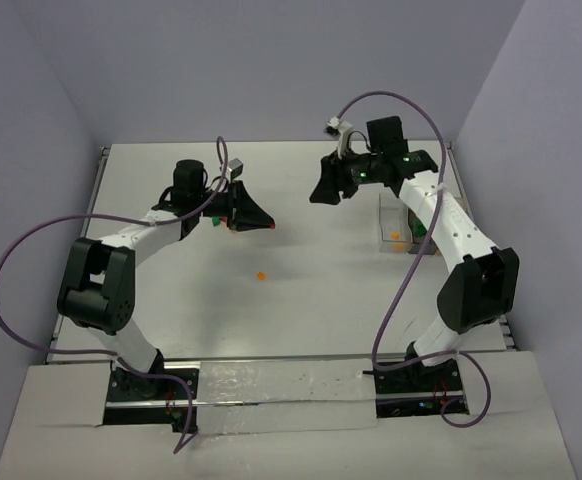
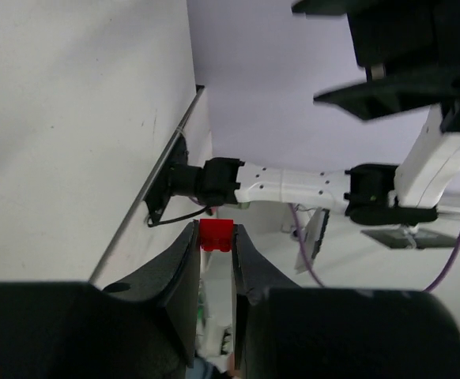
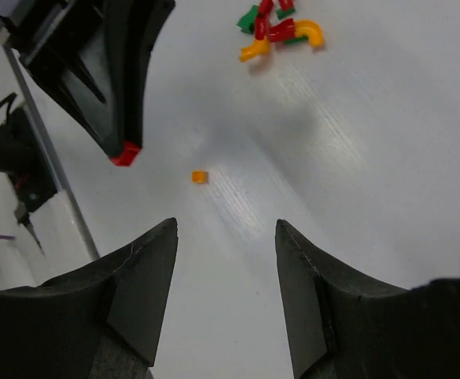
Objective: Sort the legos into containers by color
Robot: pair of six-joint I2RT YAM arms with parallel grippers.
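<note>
Left gripper (image 2: 216, 241) clamped on a red lego (image 2: 216, 234), brick pinched right at the fingertips with its top poking out past them. The gripper points sideways across the table (image 1: 321, 310) toward the other arm. Right gripper (image 3: 226, 227) has its fingers apart with nothing between them. It sits over the far middle of the table, angled down and facing the left gripper, the two tips near each other but not touching. One orange lego (image 3: 200, 177) lies alone on the bare table, a little nearer the arm bases than the left gripper's tip, touching nothing. A pile of legos (image 3: 277, 28) in red, green and orange-yellow, some curved, sits bunched together beyond the left gripper; in the top view it is mostly hidden behind that gripper. The containers (image 1: 386, 215) are on the right side of the table, partly covered by the right arm. One clear bin shows, with an orange piece inside; the other bins' contents cannot be told.
</note>
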